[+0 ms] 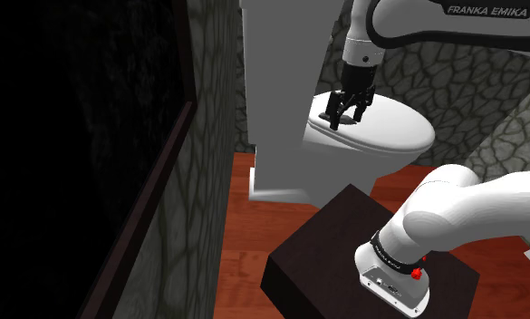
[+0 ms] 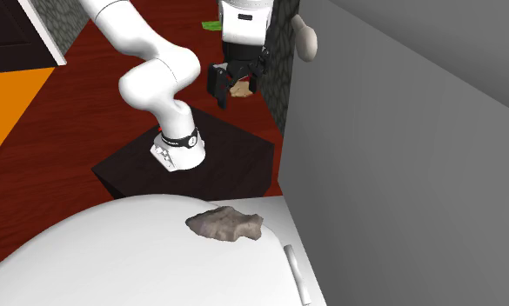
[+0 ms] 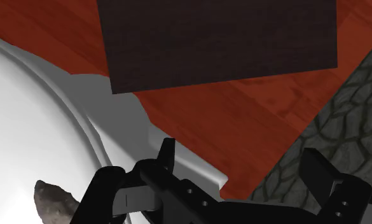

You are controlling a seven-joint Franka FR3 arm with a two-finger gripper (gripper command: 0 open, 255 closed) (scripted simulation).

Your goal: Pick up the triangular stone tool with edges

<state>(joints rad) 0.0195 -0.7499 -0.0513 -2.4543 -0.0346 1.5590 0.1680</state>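
- Shoulder view: the gripper (image 1: pixel 344 116) points down, high up and off to the side of the white toilet lid (image 1: pixel 394 127). The tank (image 1: pixel 281 82) rises to the left of it. Its fingers stand apart. The white arm (image 1: pixel 453 213) arches over from the dark stand (image 1: pixel 326 245), which sits below the gripper on the red-brown floor (image 1: pixel 245 245).
- Second exterior view: the stone (image 2: pixel 224 224), a rough grey-brown piece with a pointed end, lies flat on the lid (image 2: pixel 113 261). It is lower than the gripper (image 2: pixel 232 89) and apart from it, with nothing touching it. The jaws are open. The stand (image 2: pixel 235 161) lies beyond the gripper, and a grey upright face (image 2: pixel 400 156) runs beside the stone.
- Wrist view: the fingers (image 3: pixel 105 191) are spread wide, and floor, the edge of the toilet's base and some cobbled wall show between them. The stone (image 3: pixel 53 200) lies on the lid just outside one finger, not between the two. The stand (image 3: pixel 222 44) is ahead of the gripper (image 3: pixel 213 175), and a cobbled wall (image 3: pixel 350 108) is past the other finger.
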